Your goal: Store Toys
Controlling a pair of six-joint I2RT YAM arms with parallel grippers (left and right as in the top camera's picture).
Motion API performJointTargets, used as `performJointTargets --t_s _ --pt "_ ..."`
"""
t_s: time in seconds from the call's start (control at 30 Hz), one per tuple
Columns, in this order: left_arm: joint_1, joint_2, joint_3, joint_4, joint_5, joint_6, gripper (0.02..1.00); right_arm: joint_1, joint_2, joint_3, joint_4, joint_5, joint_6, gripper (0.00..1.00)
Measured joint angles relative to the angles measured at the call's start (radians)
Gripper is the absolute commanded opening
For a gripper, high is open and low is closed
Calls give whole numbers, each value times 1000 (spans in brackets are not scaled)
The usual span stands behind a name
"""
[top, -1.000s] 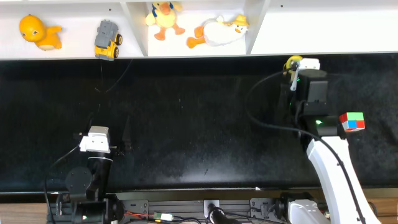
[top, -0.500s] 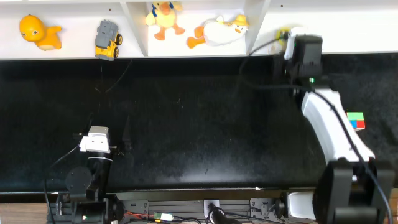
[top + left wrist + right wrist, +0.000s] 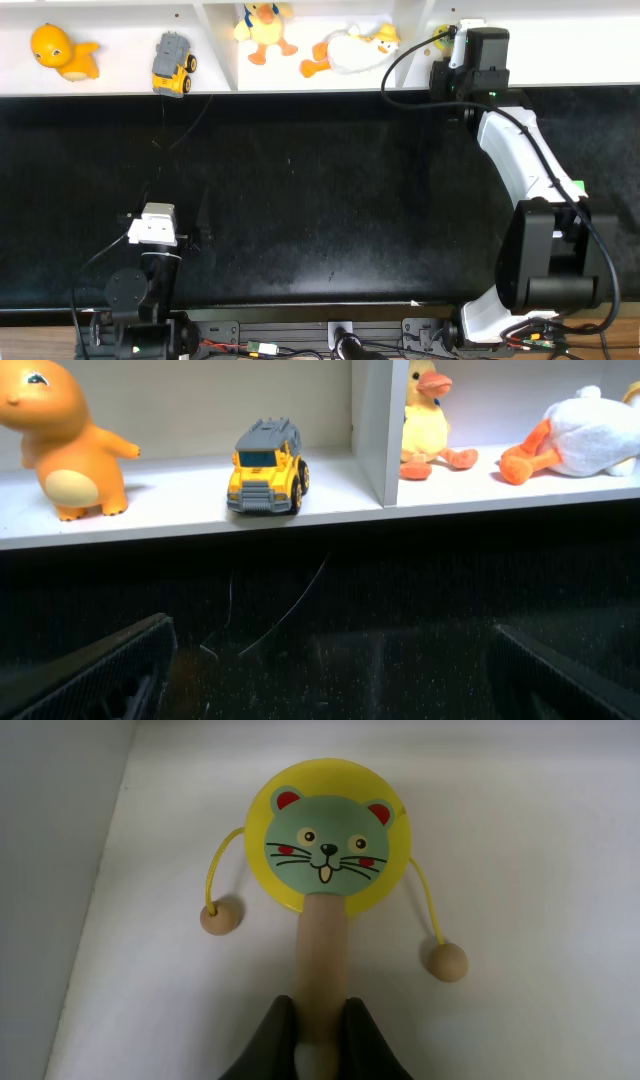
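Cat-face rattle drum [image 3: 328, 835] on the white shelf [image 3: 560, 870], upper right of the top view.
Your right gripper [image 3: 318, 1020] is clamped on its wooden handle [image 3: 322, 955] (beads [image 3: 221, 918] splayed either side); your left gripper [image 3: 335, 665], lower left, stands spread wide.

right arm [image 3: 510, 150] | table [image 3: 300, 200] → shelf [image 3: 560, 40] | cat rattle [image 3: 328, 840] carried into right bay

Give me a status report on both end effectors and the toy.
Right end effector shut on rattle handle, inside shelf. Left end effector open over table. Nothing obstructing.
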Motion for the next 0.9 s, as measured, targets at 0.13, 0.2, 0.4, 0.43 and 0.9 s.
performJointTargets --t_s 0.13,0.2,0.4,0.43,0.9 --pt "0 0 0 0 0 0 998 0 3 3 0 -8 11 527" --pt "0 0 0 0 0 0 998 0 3 4 0 -13 12 621" --pt "0 0 0 0 0 0 998 11 -4 10 -32 -14 8 625" --pt "0 0 0 0 0 0 998 12 -11 7 -40 -14 11 632" --pt "0 0 0 0 0 0 998 -36 -569 -396 -332 167 -1 996"
